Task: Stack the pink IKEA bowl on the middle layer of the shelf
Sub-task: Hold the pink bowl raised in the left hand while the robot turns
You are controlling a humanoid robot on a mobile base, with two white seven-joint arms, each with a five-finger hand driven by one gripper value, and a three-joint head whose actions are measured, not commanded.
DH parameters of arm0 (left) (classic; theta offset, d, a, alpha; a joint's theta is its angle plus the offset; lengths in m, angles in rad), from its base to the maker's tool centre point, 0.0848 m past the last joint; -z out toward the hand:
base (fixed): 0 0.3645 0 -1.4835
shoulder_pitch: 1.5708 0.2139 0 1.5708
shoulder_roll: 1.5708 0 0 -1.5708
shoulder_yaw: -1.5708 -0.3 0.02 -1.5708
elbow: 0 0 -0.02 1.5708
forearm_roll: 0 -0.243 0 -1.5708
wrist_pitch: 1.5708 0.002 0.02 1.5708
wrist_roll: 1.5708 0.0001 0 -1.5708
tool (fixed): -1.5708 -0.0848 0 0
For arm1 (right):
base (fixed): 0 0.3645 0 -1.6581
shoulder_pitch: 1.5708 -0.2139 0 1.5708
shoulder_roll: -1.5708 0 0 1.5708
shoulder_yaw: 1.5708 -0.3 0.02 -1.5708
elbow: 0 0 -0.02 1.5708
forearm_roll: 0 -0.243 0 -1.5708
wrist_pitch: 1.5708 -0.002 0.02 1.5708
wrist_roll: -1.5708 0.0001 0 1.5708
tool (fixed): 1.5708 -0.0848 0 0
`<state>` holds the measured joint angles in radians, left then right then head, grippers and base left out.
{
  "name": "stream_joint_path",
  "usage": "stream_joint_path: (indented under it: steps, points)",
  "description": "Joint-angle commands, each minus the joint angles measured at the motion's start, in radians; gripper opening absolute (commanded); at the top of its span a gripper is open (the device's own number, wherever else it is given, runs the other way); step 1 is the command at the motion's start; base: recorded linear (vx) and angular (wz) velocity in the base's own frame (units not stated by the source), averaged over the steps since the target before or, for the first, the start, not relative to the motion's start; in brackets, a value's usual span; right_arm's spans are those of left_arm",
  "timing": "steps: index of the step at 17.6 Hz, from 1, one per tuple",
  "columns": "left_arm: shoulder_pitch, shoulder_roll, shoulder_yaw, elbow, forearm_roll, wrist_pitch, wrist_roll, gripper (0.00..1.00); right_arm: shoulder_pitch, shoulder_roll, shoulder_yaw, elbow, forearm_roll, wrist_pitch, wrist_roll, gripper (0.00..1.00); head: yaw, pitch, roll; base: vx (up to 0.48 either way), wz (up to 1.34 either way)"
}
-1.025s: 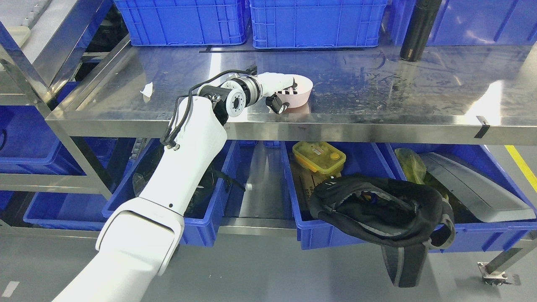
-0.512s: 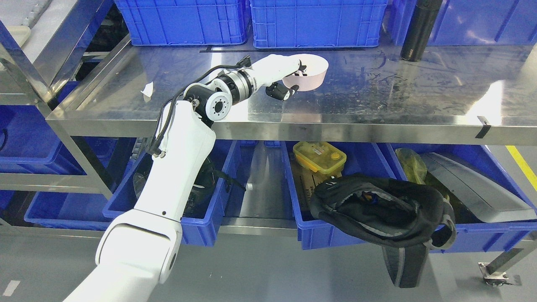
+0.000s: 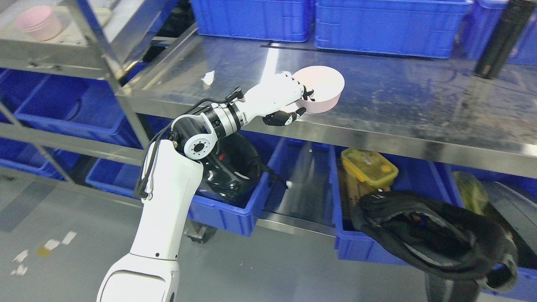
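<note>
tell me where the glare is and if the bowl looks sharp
Head view: ceiling light glares in a bright streak on the steel table behind the left hand; the pink bowl it grips is fairly sharp, its inside washed pale; the pink bowls on the left shelf look softer.

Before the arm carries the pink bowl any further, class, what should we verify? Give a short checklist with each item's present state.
1. Left hand grips the pink bowl at its near rim: ok.
2. Bowl lifted off the steel table: ok.
3. Bowl level: not ok, it tilts slightly.
4. Target in view: ok, pink bowls sit on the shelf at upper left.
5. Path past the shelf's upright post: cannot tell.
6. Right hand out of the way: cannot tell, not in view.
</note>
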<state>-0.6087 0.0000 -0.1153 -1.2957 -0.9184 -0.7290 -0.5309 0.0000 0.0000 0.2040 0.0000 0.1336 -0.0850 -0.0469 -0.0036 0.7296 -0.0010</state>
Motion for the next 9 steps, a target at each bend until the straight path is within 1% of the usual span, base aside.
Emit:
stream_joint_path:
  steps: [1, 3, 9]
  points:
    - [0.144, 0.018, 0.123, -0.207, 0.030, -0.056, 0.000, 0.01, 0.015, -0.017, 0.000, -0.017, 0.000, 0.001, 0.001, 1.00, 0.0000, 0.000, 0.000, 0.019, 0.94]
    - [0.171, 0.018, 0.117, -0.212, 0.042, -0.056, 0.002, 0.01, 0.015, -0.017, 0.000, -0.017, 0.000, 0.001, 0.001, 1.00, 0.0000, 0.000, 0.000, 0.022, 1.14]
    - [0.184, 0.018, 0.117, -0.214, 0.076, -0.056, 0.002, 0.01, 0.015, -0.017, 0.000, -0.017, 0.000, 0.001, 0.001, 1.00, 0.0000, 0.000, 0.000, 0.025, 1.49]
